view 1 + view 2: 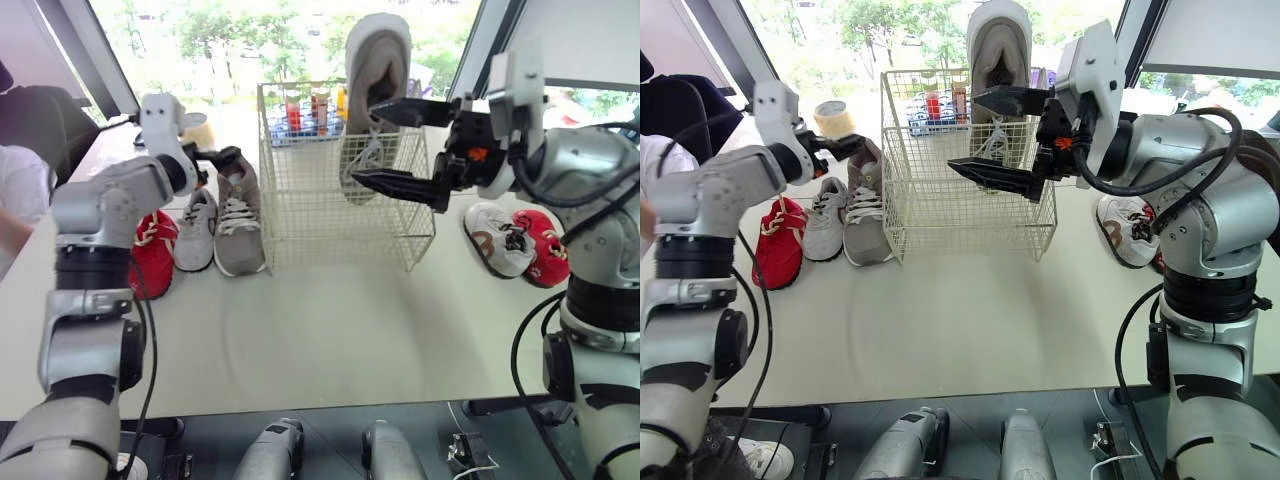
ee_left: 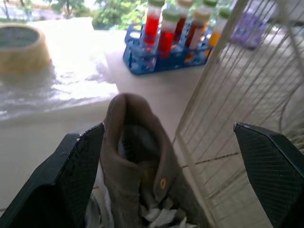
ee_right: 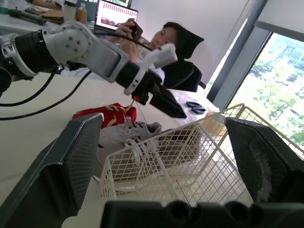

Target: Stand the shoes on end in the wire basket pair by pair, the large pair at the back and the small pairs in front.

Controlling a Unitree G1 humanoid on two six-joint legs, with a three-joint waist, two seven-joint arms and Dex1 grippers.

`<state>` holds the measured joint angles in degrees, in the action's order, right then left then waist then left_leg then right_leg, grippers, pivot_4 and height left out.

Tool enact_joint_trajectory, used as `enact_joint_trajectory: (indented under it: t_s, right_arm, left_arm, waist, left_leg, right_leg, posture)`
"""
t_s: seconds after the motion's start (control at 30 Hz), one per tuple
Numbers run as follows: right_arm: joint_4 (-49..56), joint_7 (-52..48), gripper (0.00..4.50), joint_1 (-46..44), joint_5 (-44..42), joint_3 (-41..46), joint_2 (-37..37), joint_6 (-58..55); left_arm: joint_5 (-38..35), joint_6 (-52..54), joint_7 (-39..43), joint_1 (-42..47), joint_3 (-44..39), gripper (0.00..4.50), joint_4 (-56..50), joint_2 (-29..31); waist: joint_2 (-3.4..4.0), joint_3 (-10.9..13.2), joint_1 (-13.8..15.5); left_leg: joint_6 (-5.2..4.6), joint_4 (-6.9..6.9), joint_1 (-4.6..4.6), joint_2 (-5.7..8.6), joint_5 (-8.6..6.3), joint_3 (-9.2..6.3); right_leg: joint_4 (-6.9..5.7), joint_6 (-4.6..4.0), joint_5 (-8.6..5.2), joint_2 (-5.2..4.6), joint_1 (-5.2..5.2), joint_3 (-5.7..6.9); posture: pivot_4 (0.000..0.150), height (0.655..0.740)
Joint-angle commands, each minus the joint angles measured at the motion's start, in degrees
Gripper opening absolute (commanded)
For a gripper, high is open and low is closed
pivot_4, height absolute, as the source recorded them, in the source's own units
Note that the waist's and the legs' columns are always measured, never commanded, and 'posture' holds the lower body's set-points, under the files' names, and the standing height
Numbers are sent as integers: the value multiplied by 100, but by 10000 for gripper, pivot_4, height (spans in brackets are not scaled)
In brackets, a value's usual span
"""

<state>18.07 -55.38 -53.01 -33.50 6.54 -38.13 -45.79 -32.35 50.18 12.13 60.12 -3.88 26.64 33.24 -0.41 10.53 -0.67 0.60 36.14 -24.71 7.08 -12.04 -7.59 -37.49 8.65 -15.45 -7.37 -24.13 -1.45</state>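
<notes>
Right gripper [image 1: 362, 142] gapes before the wire basket [image 1: 310, 200] holding one grey shoe [image 1: 377, 50]. Left gripper [image 2: 168, 127], spread, is above the second shoe [image 2: 135, 156]

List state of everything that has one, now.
wire basket, upright, one shoe inside.
basket shoe, on end, at the back.
left gripper, open.
right gripper, open, empty.
table grey shoe, flat, heel below left gripper.
left small shoes, flat on table.
right small shoes, flat on table.

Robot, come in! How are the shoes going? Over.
Left gripper open above grey shoe. Right gripper open at wire basket. One big shoe upright inside, at back. Nothing blocking.
</notes>
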Motion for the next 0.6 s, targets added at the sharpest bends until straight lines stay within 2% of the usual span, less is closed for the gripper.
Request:
enact_joint_trajectory:
  t_s: [0.03,0.3,0.6]
  right_arm:
    - [343,234,44347,-21,-181,129,-139,-71]
    - [591,611,44347,36,-417,179,-218,-222]
    - [694,850,44347,130,-508,152,-301,-195]
  left_arm:
    - [579,-60,73,529,125,45000,848,-101]
    - [1224,112,304,794,281,45000,1748,-688]
    - [1297,1335,43,889,-236,45000,1848,-864]
  waist:
    - [0,0,-14]
    - [0,0,1]
    - [-2,0,-10]
  left_leg:
    - [2,-1,0,0,1,0]
    - [-3,-1,-1,-1,-2,5]
    - [-13,2,-1,1,-7,3]
  right_leg:
    - [0,0,0,-1,0,0]
    - [-1,0,0,-2,-4,-1]
    - [-2,1,0,-4,0,1]
  posture:
    - [1500,7400]
    - [1500,7400]
    - [1500,7400]
